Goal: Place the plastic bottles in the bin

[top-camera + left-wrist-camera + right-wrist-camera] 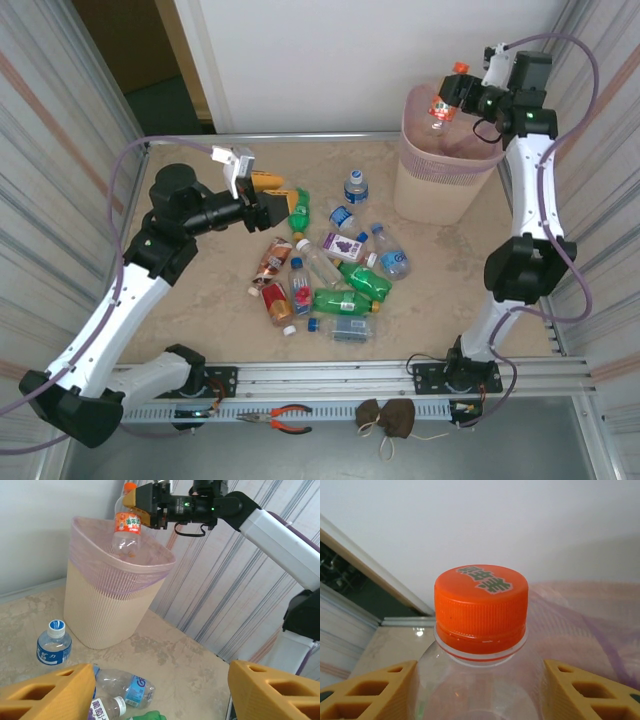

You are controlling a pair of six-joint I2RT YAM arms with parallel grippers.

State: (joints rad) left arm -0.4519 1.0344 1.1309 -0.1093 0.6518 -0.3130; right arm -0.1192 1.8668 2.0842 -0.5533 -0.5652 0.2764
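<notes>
The right gripper [452,95] is pinching a clear bottle [440,108] with an orange cap [481,605] between its yellow fingers [370,692]. It is holding the bottle upright, right over the open top of the pink bin [430,190]. The left gripper [275,200] is hanging above the table [200,290] with its jaws spread apart. The other bottles [335,275] are lying in a pile on the table, near the bin.

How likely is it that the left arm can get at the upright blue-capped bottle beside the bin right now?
Probably yes. The left gripper is open and empty, the blue-capped bottle stands apart from the bin, and the right gripper holds its orange-capped bottle over the rim, out of the way.
</notes>
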